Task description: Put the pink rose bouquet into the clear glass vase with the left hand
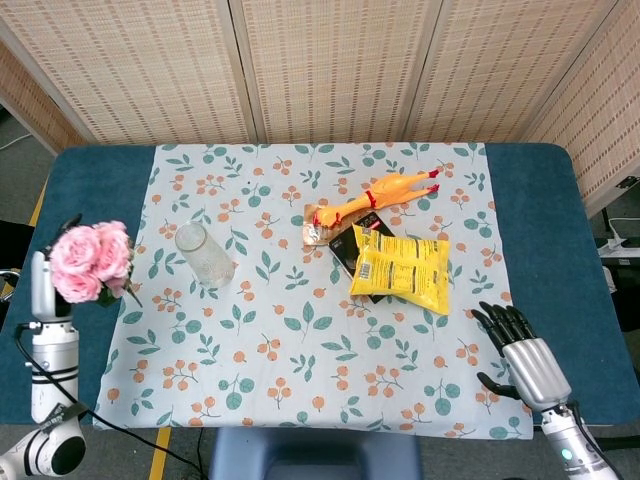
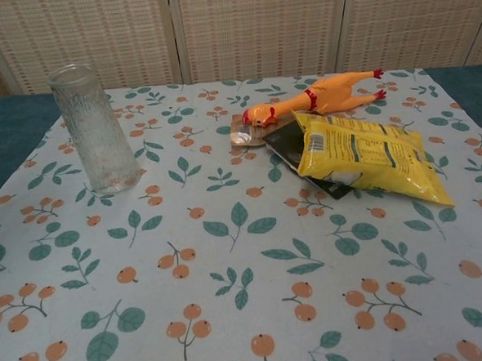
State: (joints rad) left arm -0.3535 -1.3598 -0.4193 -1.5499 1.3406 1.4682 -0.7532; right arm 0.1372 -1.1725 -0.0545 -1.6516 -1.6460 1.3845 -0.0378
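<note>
The pink rose bouquet point(image 1: 90, 258) is lifted off the table at the far left of the head view, held by my left hand point(image 1: 45, 285), whose grey back faces the camera. The blooms sit left of the clear glass vase point(image 1: 204, 256), which stands upright on the floral cloth. In the chest view the vase point(image 2: 94, 129) shows at the left, and neither the bouquet nor my left hand appears there. My right hand point(image 1: 522, 352) is held above the near right edge of the table with fingers spread and nothing in it.
A yellow rubber chicken point(image 1: 375, 197), a yellow snack bag point(image 1: 402, 269) over a dark packet point(image 1: 352, 248), and a small wrapped item point(image 1: 316, 233) lie in the middle right. The floral cloth point(image 1: 300, 360) covers a blue table point(image 1: 560, 230).
</note>
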